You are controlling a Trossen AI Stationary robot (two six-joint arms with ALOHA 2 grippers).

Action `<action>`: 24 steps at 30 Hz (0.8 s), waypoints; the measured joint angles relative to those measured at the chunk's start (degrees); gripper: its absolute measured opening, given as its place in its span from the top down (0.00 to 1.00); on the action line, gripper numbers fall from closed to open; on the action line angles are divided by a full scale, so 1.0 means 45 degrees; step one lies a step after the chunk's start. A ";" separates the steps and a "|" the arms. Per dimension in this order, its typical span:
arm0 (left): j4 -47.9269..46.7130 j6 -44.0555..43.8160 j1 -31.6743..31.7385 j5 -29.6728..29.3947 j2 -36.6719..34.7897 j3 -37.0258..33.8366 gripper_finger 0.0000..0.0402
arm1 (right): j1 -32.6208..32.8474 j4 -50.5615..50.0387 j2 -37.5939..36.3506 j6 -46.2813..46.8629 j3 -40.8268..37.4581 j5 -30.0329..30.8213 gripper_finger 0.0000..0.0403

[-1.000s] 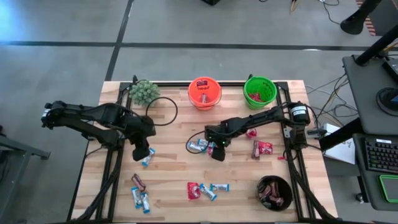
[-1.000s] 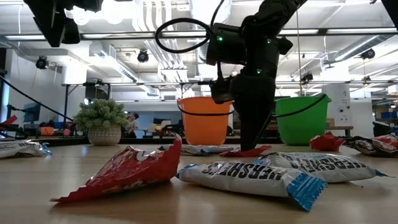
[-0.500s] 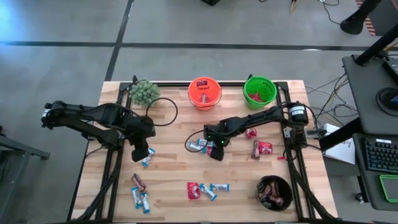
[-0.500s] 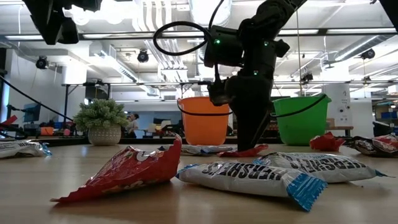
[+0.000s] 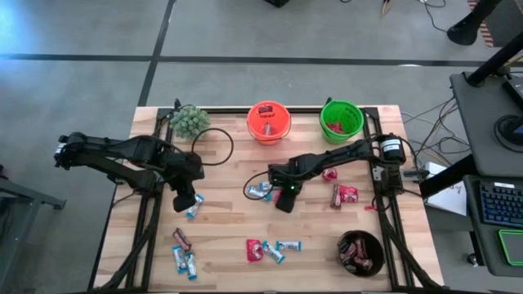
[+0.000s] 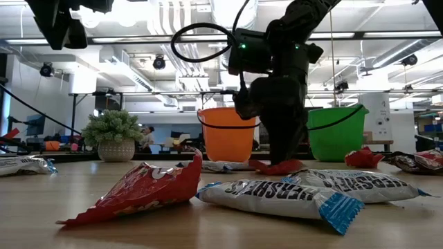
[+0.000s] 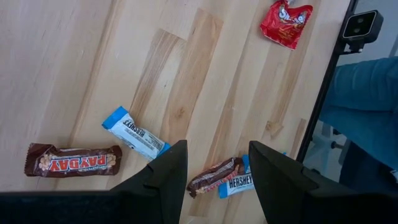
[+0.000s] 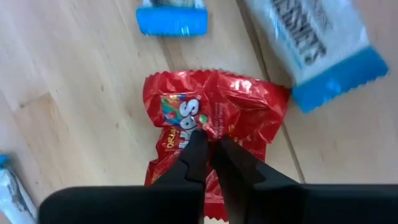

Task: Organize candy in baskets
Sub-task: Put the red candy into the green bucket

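Seen from table height, a red Skittles packet point(image 6: 138, 192) and two blue-and-white Hershey's bars point(image 6: 284, 197) lie nearest; behind them the right gripper point(image 6: 280, 164) is down on the wood, its fingers pinched together on another red Skittles packet point(image 8: 208, 124), and behind that stand the orange pail point(image 6: 227, 133) and the green pail point(image 6: 336, 131). From above, that gripper point(image 5: 283, 198) sits just in front of the orange pail point(image 5: 269, 121), beside a few blue bars. The pinch catches only a fold of crinkled wrapper, so I judge the packet could slip free when lifted, or the fingers could drag the neighbouring bars. The left gripper point(image 5: 185, 199) hangs well left of the orange pail, fingers partly apart and holding nothing, above a blue bar. There are three containers: the orange pail, the green pail, and a black bowl point(image 5: 360, 251) of brown bars. Loose candy on the table comes to roughly a dozen pieces; an exact count is uncertain.
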 joint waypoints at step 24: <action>-0.0019 0.0445 -0.0001 -0.0023 0.0000 0.0000 0.62 | 0.0010 -0.0942 -0.2211 0.0296 0.0171 0.0407 0.98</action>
